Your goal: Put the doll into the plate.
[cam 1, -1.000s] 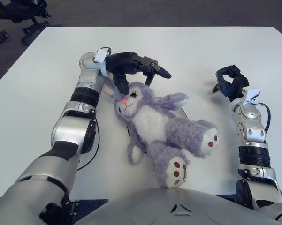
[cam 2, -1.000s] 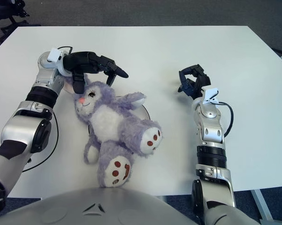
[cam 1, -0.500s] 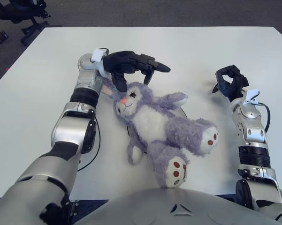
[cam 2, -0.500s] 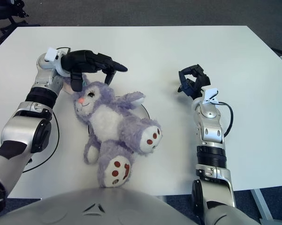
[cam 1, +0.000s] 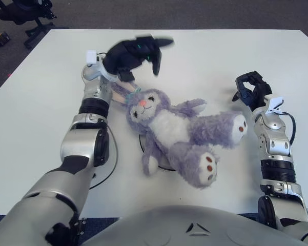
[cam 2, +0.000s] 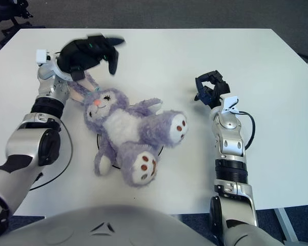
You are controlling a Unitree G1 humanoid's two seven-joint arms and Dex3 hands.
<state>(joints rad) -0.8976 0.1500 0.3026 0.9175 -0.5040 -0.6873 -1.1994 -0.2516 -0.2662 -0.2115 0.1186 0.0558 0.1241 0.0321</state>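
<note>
One purple plush doll is seen lying on its back on the white table, its body spread over the plate. Only a thin dark rim of the plate shows from under the doll's torso and arm, so nothing else can be made out inside it. The left hand is raised above and behind the doll's head, its dark fingers spread loosely and nothing held in them. The right hand is shown at the table's right side, apart from the doll's feet, with its fingers curled and empty.
</note>
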